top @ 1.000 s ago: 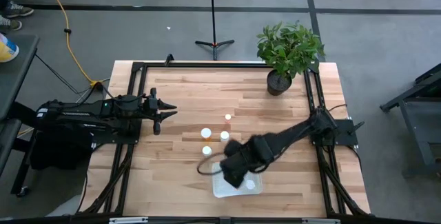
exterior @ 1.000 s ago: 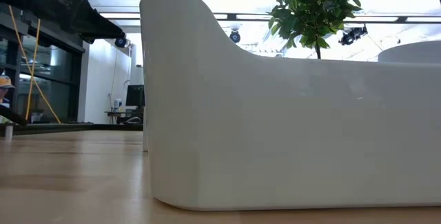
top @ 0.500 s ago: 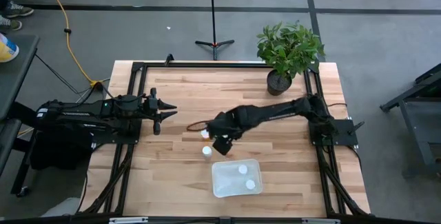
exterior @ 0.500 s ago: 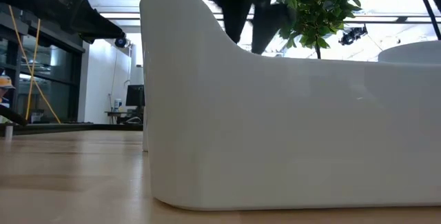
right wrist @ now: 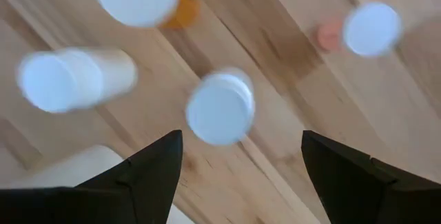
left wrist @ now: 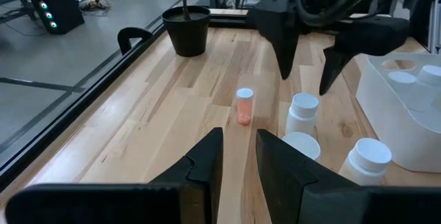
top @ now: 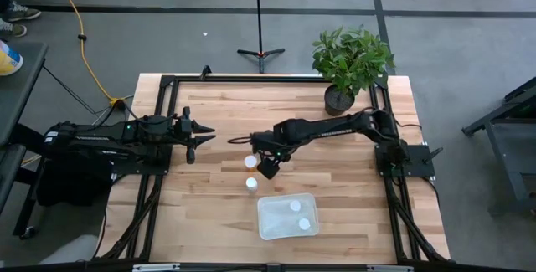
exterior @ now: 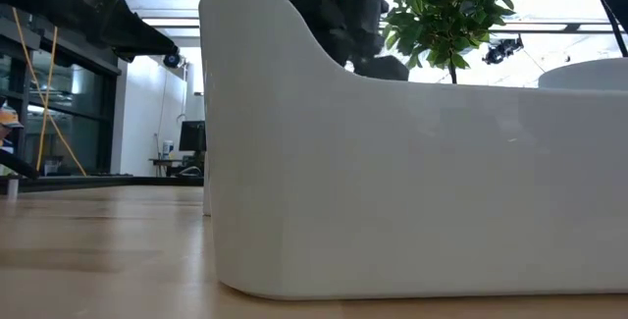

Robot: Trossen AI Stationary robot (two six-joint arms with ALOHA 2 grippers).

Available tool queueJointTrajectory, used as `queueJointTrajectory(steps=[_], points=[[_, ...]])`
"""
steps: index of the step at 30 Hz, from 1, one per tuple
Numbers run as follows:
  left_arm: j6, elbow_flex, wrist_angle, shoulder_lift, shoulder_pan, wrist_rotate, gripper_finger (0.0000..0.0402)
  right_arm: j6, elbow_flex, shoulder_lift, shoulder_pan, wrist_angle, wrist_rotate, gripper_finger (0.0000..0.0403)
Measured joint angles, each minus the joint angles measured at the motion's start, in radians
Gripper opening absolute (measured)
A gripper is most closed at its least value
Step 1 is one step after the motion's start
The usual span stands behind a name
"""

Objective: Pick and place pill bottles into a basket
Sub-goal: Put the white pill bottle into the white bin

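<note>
Shallow rectangular translucent white plastic basket [top: 272, 224] with rounded corners: sits at the table's near edge, centre. Contents: two small round white-capped pill bottles [top: 295, 207], one beside the other [top: 304, 223] (both toward its right half).

Loose bottles on the pale wooden table [top: 209, 113]: four. One white bottle [top: 250, 183] just outside the basket's far-left corner; an amber bottle with a white cap [top: 249, 161] a little farther out; a second white bottle [right wrist: 220, 107] directly under the right gripper; a slim orange-tinged bottle [left wrist: 244, 106] farthest from the basket, upright.

Right gripper [top: 269, 164]: above the loose cluster at table centre, pointing down, fingers spread wide, nothing between them.

Left gripper [top: 204, 136]: waiting over the table's left side, well apart from the bottles, fingers nearly together with a narrow gap, empty.

Black pot with green leafy plant [top: 339, 99]: far right corner.
</note>
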Motion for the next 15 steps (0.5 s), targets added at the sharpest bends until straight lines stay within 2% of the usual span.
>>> queueJointTrajectory(steps=[15], points=[[0.001, 0.0, 0.0, 0.0, 0.0, 0.0, 0.0124, -0.013, -0.011, 0.013, -0.013, 0.076, -0.014, 0.0287]])
